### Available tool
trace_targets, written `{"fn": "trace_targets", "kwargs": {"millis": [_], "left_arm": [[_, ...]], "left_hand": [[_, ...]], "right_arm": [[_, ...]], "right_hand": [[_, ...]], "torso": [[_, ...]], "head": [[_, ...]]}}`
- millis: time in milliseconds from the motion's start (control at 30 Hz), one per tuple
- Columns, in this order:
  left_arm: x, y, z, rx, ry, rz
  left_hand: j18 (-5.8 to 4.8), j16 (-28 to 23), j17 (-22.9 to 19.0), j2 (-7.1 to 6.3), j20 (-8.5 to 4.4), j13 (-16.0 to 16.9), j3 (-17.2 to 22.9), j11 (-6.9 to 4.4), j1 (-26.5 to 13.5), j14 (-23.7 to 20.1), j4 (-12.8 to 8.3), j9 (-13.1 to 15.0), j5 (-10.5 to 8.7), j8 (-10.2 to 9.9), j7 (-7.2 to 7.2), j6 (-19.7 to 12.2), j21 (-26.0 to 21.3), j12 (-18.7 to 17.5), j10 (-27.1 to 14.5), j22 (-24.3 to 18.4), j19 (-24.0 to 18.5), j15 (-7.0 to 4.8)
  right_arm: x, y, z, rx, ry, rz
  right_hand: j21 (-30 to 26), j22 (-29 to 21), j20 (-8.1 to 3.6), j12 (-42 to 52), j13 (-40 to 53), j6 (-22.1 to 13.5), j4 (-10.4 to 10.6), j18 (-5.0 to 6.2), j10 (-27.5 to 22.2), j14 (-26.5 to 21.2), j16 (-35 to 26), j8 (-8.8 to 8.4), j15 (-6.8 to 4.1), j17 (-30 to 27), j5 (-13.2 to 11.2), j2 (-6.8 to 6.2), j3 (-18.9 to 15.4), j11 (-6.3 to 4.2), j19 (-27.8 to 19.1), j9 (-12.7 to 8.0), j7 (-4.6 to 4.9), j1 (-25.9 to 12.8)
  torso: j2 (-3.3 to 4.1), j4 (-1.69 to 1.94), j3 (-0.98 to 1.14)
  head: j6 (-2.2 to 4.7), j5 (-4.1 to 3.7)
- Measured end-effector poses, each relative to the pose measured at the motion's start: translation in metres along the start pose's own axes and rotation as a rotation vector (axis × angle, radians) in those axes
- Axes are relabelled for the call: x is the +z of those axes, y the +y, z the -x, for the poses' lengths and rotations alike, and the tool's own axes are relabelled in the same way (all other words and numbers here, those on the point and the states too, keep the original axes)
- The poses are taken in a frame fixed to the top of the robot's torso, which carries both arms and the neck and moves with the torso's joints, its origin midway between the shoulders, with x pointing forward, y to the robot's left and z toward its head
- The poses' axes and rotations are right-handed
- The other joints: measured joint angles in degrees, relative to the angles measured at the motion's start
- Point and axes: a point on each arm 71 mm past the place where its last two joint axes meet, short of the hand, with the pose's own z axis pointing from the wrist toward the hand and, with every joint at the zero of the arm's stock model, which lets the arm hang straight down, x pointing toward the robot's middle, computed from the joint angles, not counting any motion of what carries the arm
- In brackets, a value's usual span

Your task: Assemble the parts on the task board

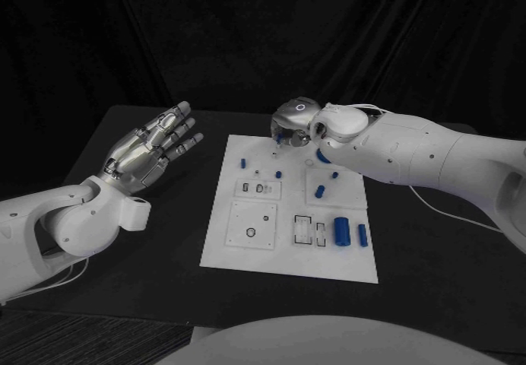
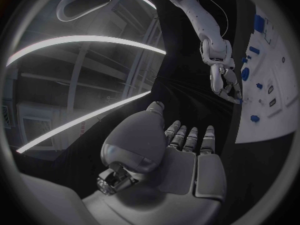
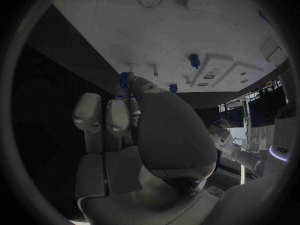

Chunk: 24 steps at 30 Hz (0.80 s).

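Right hand (image 1: 294, 128): fingers curled down at the far edge of the task board (image 1: 287, 258); whether a part is pinched cannot be told; a small blue part (image 3: 124, 79) is seen at the fingertips. Left hand (image 1: 153, 147): fingers spread, nothing held, raised well left of the board. Blue cylinders (image 1: 342, 230) lie loose near the board's near right corner; assembly is judged early, most parts unplaced.
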Motion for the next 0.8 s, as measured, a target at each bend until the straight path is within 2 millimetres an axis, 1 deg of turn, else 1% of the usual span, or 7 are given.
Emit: {"fn": "trace_targets", "kwargs": {"millis": [167, 400, 433, 533, 733, 800], "left_arm": [[0.0009, 0.0006, -0.0003, -0.001, 0.003, 0.002], [0.0012, 0.0009, -0.0002, -0.002, 0.005, 0.005], [0.0012, 0.0009, -0.0001, -0.002, 0.005, 0.005], [0.0014, 0.0011, 0.0002, -0.002, 0.005, 0.007], [0.0021, 0.0017, -0.0004, -0.004, 0.008, 0.009], [0.0021, 0.0017, -0.0003, -0.004, 0.009, 0.009]], "left_hand": [[0.00, 0.00, -0.10, 0.00, 0.00, 0.00, 0.00, 0.00, 0.00, 0.00, 0.00, 0.00, 0.00, 0.00, 0.00, 0.00, 0.00, 0.00, 0.00, 0.00, 0.00, 0.00], [0.00, 0.00, -0.02, 0.00, 0.00, 0.00, 0.00, 0.00, 0.00, 0.00, 0.00, 0.00, 0.00, 0.00, 0.20, 0.19, 0.00, 0.00, 0.00, 0.00, 0.00, 0.00], [0.00, 0.00, -0.03, 0.00, 0.00, 0.00, 0.00, 0.00, 0.00, 0.00, 0.00, 0.00, 0.00, 0.00, 0.20, 0.21, 0.00, 0.00, 0.00, 0.00, 0.00, 0.00], [0.00, 0.00, -0.06, 0.00, 0.00, 0.00, 0.00, 0.00, 0.00, 0.00, 0.00, 0.00, 0.00, 0.00, 0.20, 0.20, 0.00, 0.00, 0.00, 0.00, 0.00, 0.00], [0.00, 0.00, -0.08, 0.00, 0.00, 0.00, 0.00, 0.00, 0.00, 0.00, 0.00, 0.00, 0.00, 0.00, 0.20, 0.20, 0.00, 0.00, 0.00, 0.00, 0.00, 0.00], [0.00, 0.00, 0.00, 0.00, 0.00, 0.00, 0.00, 0.00, 0.00, 0.00, 0.00, 0.00, 0.00, 0.00, 0.20, 0.20, 0.00, 0.00, 0.00, 0.00, 0.00, 0.00]], "right_arm": [[-0.0003, 0.0011, -0.0012, 0.002, 0.005, 0.002], [-0.0002, 0.0020, -0.0024, 0.004, 0.008, 0.002], [-0.0002, 0.0020, -0.0025, 0.004, 0.008, 0.002], [-0.0003, 0.0020, -0.0029, 0.005, 0.010, 0.002], [-0.0004, 0.0019, -0.0032, 0.005, 0.014, 0.001], [-0.0004, 0.0018, -0.0033, 0.006, 0.016, 0.000]], "right_hand": [[0.00, 0.00, 0.00, -0.34, 0.00, -0.01, 0.00, 0.00, 0.02, 0.00, 0.00, 0.00, 0.00, 0.00, 0.00, 0.00, 0.00, 0.01, 0.00, 0.00, 0.01, 0.00], [0.00, 0.00, 0.00, -0.34, 0.00, -0.10, 0.00, 0.00, 0.09, 0.00, 0.00, 0.00, 0.00, 0.00, 0.06, 0.00, 0.01, 0.09, 0.00, 0.04, 0.10, 0.00], [0.00, 0.00, 0.00, -0.43, -0.02, -0.10, -0.49, -0.01, 0.09, 0.00, 0.00, 0.00, 0.00, 0.00, 0.06, 0.00, 0.49, 0.10, 0.00, 0.04, 0.10, 0.00], [0.00, 0.00, 0.00, -0.66, -0.10, -0.11, -0.54, 0.00, 0.09, 0.00, 0.00, 0.00, 0.00, 0.00, 0.05, 0.00, 0.55, 0.10, 0.00, 0.04, 0.10, 0.00], [0.00, -0.01, 0.00, -0.66, -0.12, -0.20, -0.54, 0.00, 0.09, 0.00, 0.00, -0.01, 0.00, -0.09, 0.05, 0.00, 0.55, 0.10, 0.00, 0.06, 0.19, 0.00], [0.00, -0.01, 0.00, -0.67, -0.12, -0.32, -0.55, 0.00, 0.10, 0.00, 0.00, -0.01, 0.00, -0.12, 0.05, 0.00, 0.55, 0.10, 0.00, 0.07, 0.08, 0.00]], "torso": [[-0.05, -0.01, -0.01], [-0.07, -0.10, 0.03], [-0.07, -0.11, 0.03], [-0.07, -0.13, 0.03], [-0.08, -0.07, 0.03], [-0.08, -0.04, 0.03]], "head": [[0.00, -0.08], [0.00, 0.12], [0.00, 0.16], [0.00, 0.18], [0.00, 0.00], [0.00, -0.03]]}}
